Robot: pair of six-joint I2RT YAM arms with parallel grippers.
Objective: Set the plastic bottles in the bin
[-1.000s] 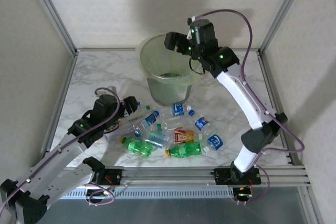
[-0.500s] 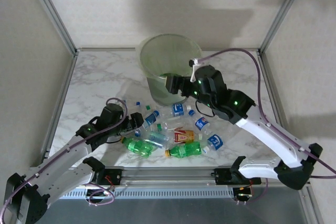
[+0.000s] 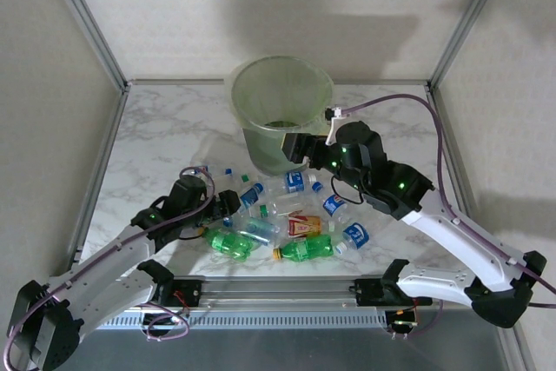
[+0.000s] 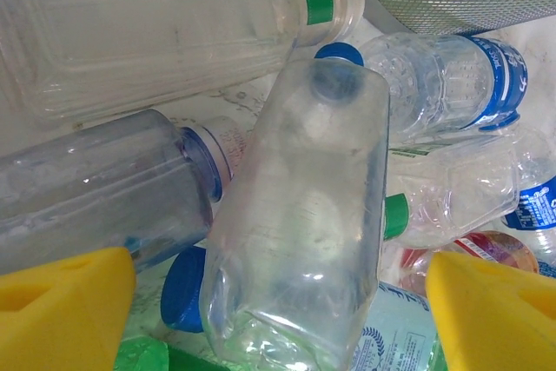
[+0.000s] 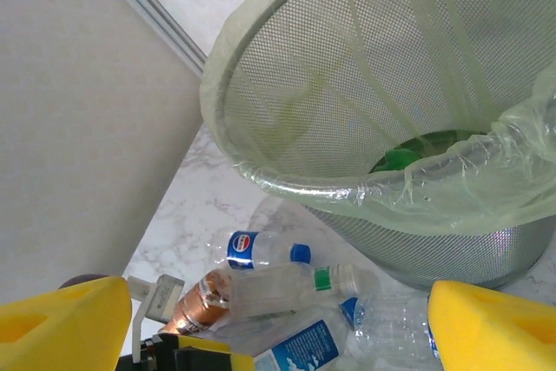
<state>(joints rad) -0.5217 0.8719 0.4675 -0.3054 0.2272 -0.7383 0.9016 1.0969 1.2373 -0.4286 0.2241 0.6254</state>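
Clear plastic everywhere: the plastic bottles (image 3: 276,215) lie heaped near the front edge of the marble surface (image 3: 156,128), just in front of the bin (image 3: 261,147), which stands toward the middle of the back edge. The left jaws are wide open, straddling a squarish clear bottle (image 4: 295,223) that leans across its neighbours. The risk, I'd say: those crushed, slick walls could squirt out as the jaws close, or the blue cap (image 4: 184,288) underneath gets pinched along. The right jaws, open and empty, hover beside the bin's rim, where a low swing could nudge it. The bottles look crumpled and light, mostly blue-labelled, some green, one red-orange. Something green (image 5: 398,159) lies inside the bin.
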